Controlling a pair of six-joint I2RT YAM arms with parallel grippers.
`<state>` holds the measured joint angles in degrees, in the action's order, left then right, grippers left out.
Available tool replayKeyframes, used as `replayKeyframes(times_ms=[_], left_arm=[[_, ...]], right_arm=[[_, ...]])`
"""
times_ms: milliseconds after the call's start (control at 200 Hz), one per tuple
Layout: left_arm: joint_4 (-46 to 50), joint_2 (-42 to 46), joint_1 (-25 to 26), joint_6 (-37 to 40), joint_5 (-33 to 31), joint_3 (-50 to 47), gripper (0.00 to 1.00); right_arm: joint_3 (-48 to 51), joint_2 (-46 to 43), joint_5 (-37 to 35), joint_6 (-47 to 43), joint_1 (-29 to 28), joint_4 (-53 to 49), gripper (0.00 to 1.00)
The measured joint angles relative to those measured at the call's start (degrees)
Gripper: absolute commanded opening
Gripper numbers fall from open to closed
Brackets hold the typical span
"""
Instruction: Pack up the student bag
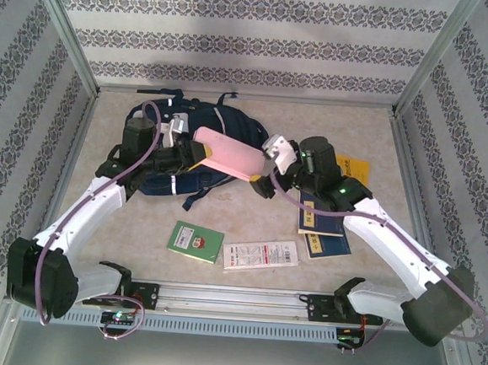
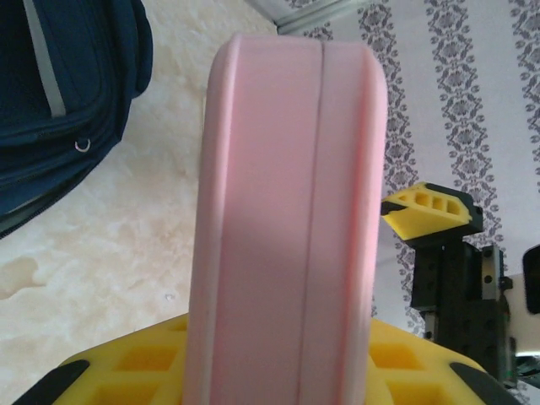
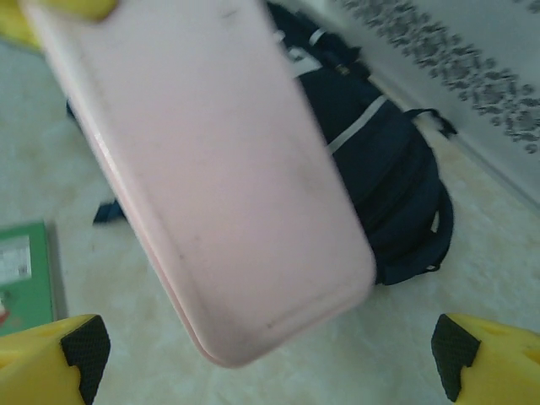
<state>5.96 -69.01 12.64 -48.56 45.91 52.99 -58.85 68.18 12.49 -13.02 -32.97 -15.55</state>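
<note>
Left end effector [image 2: 278, 384]: clamped on one end of the pink case [image 1: 229, 153], and it's a proper grip, with the 2 yellow fingers pressed against the case's sides.
Pink case: up in the air, off the tabletop [image 1: 358, 132]. It is long with rounded corners and a seam running along its narrow edge, and it stretches from the left arm across towards the right one.
Right end effector [image 3: 270, 359]: wide open and holding nothing. Its 2 yellow fingers stand far apart, with the free end of the case hanging just in front of them and not touching.
Student bag [image 1: 207, 119]: lying flat at the far left-centre of the tabletop. It's navy with pale stripes, its straps spill out towards the near side, and it sits under and behind the case.
Bag opening: cannot tell from here, because the left arm and the case cover the middle of it.
Green booklet [image 1: 195, 241]: flat on the tabletop near the front rail, well apart from the bag.
White leaflet [image 1: 260, 255]: just beside the green booklet, on its right.
Blue books [image 1: 324, 235]: stacked under the right forearm and partly hidden.
Yellow booklet [image 1: 352, 169]: behind the right wrist, with only a corner showing.
</note>
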Motion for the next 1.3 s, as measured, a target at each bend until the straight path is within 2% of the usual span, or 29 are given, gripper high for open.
replayKeyframes(times_ms=[215, 350, 540, 670, 774, 894, 1134, 1299], left_arm=[[-6.8, 0.3, 0.0, -6.9, -1.0, -4.7, 0.27], [-12.1, 0.3, 0.0, -12.8, -1.2, -8.0, 0.27], [-17.4, 0.9, 0.0, -17.6, -1.2, -8.3, 0.27], [-19.8, 2.6, 0.0, -19.4, -1.4, -8.3, 0.27], [-21.7, 3.3, 0.1, -20.9, -1.6, -8.3, 0.27], [-23.2, 3.1, 0.9, -22.8, -1.6, -8.3, 0.26], [-24.0, 3.0, 3.4, -24.2, -1.6, -8.3, 0.26], [-24.9, 3.0, 4.2, -25.2, -1.6, -8.3, 0.24]], right_arm=[[-3.4, -0.2, -3.6, 17.8, 6.2, -3.3, 0.98], [2.1, -4.0, -5.4, 26.6, 10.7, -0.1, 0.98], [4.9, -3.5, 6.8, 45.1, 20.8, 4.7, 0.98], [11.5, -0.5, 18.4, 64.2, 24.6, 19.4, 0.97], [16.4, 3.1, 24.6, 76.8, 24.2, 29.1, 0.95], [17.4, 5.0, 29.0, 85.0, 20.5, 36.6, 0.95], [17.4, 5.0, 32.8, 92.1, 15.4, 48.7, 0.93], [17.8, 5.7, 33.0, 95.5, 14.6, 54.7, 0.84]])
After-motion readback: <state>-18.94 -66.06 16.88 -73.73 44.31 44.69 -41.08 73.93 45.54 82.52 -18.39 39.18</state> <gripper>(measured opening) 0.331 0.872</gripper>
